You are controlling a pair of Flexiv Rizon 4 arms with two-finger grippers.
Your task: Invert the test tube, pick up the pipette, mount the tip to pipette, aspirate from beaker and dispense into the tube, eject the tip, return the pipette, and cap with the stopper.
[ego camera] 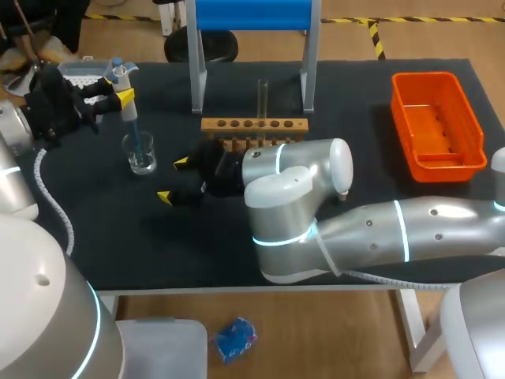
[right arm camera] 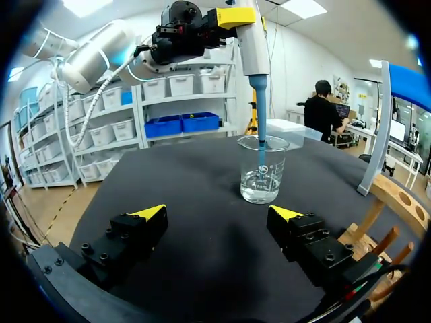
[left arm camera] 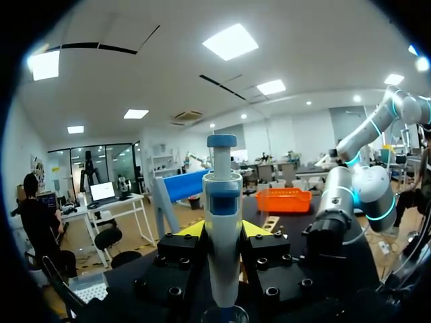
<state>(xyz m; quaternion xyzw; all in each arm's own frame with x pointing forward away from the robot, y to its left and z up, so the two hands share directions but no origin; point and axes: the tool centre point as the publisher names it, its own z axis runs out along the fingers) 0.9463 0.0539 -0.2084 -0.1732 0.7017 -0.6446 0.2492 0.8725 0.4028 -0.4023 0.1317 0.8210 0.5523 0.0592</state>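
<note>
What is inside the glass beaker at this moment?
Inside the beaker is the blue tip of the pipette, pointing down, with a little clear liquid at the bottom. Whether the tip's end touches the liquid cannot be seen.

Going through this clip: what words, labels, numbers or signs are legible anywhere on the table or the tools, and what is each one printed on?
No text can be quoted with confidence.
Beaker: faint white printed markings on the glass wall, too small and blurred to read.
Pipette: a dark blue panel on its body, no digits legible.
Wooden rack and orange bin: no print visible.
</note>
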